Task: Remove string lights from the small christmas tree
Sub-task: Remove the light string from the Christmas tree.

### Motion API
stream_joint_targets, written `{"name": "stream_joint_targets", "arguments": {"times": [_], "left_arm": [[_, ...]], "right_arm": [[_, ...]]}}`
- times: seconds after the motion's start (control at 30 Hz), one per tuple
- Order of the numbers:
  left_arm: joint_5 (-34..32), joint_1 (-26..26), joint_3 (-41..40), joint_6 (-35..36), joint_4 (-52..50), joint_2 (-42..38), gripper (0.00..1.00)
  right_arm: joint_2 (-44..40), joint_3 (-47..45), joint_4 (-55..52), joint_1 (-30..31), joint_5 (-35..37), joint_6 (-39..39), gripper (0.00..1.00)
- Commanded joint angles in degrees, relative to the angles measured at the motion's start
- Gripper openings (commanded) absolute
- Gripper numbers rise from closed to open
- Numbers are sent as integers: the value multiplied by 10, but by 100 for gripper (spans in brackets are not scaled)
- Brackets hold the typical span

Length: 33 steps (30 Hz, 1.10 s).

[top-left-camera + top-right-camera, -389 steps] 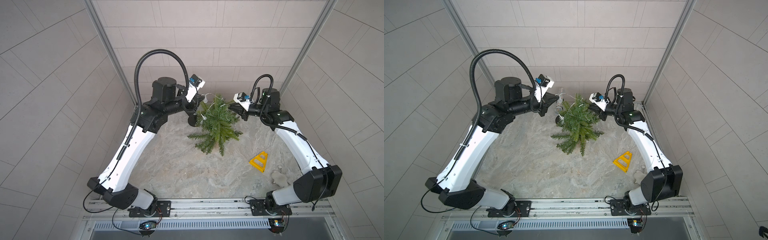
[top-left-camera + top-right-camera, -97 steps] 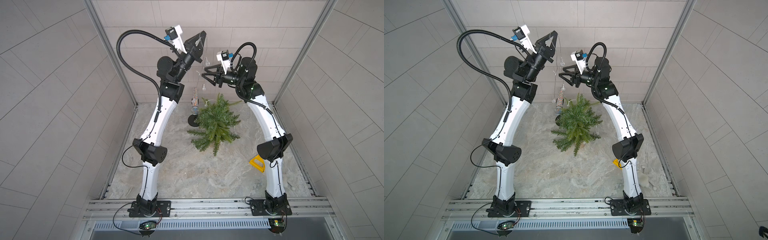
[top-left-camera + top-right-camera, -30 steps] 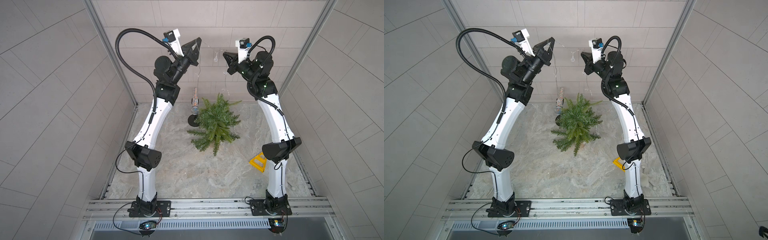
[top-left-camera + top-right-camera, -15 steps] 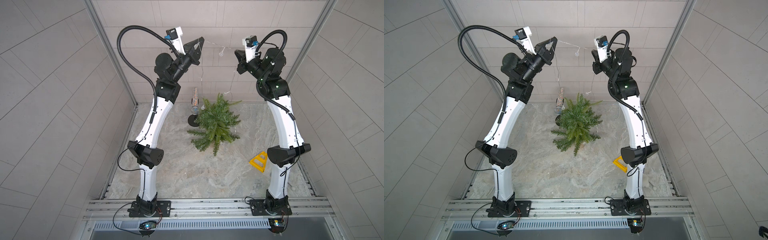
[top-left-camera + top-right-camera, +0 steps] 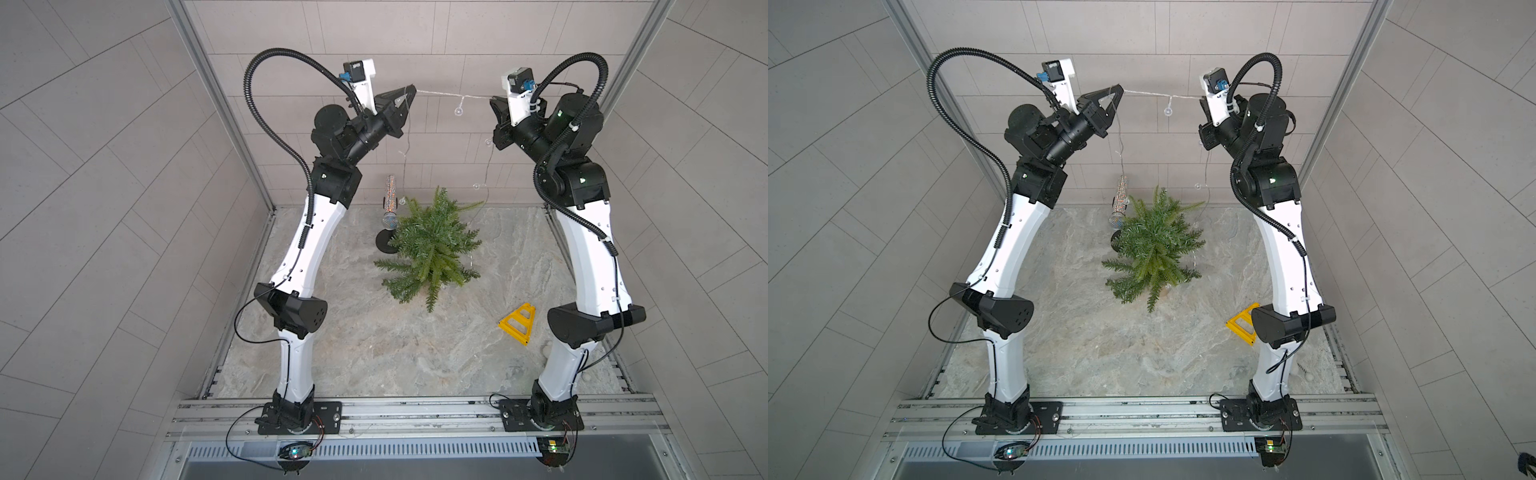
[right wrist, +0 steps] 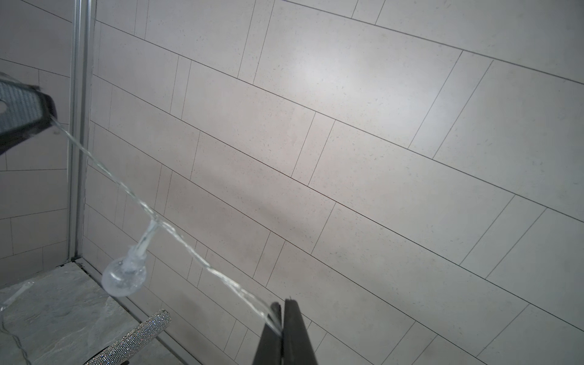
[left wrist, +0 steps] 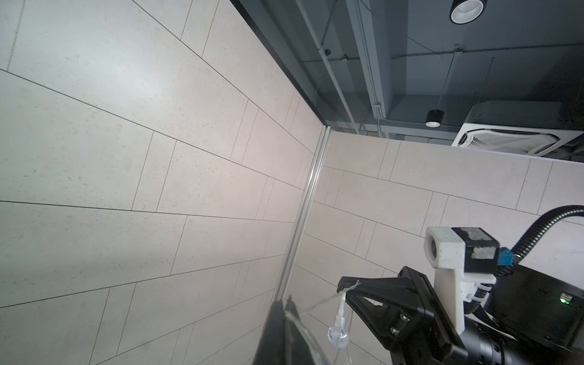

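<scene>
High up, left of the small christmas tree [image 5: 432, 249]: left gripper [image 5: 409, 92] pinched tight on the string lights [image 5: 440, 94]. Pulled straight across above the tree, one round bulb [image 5: 458, 111] dangling. High up right of the tree: right gripper [image 5: 494, 103] pinched tight on it too, ends hanging toward the tree.
</scene>
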Motion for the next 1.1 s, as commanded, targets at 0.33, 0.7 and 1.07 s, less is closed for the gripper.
{"name": "stream_joint_targets", "arguments": {"times": [0.33, 0.7, 1.07], "left_arm": [[0, 7, 9, 37, -29, -63, 0], [2, 8, 10, 46, -59, -79, 0], [19, 8, -10, 50, -72, -100, 0]], "right_arm": [[-60, -20, -34, -15, 56, -20, 0], [-88, -25, -55, -15, 103, -53, 0], [-159, -65, -86, -15, 69, -42, 0]]}}
